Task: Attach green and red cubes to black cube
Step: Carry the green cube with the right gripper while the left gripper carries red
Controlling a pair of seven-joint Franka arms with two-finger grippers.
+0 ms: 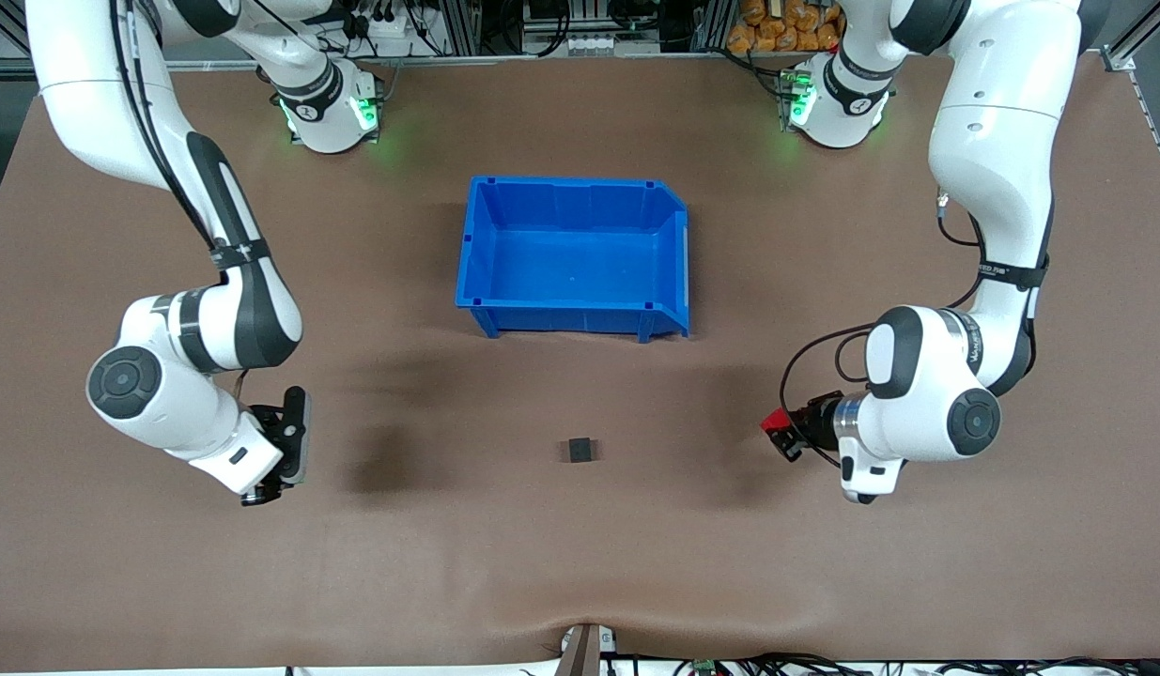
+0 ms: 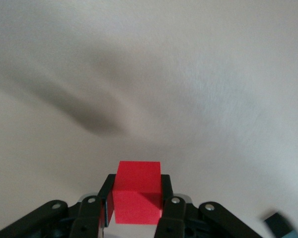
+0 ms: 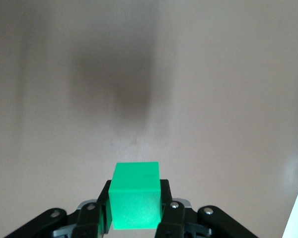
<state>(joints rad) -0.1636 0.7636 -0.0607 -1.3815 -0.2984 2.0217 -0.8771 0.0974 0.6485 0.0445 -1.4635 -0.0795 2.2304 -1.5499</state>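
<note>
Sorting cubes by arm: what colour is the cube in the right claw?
Green cube; right wrist view shows it best.

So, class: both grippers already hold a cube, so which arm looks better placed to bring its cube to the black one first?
Probably the left. The left gripper holds the red cube and points at the black cube. The right gripper, holding the green cube, sits further away.

Both grippers aloft, fingers (image 2: 167, 198) clamped.
</note>
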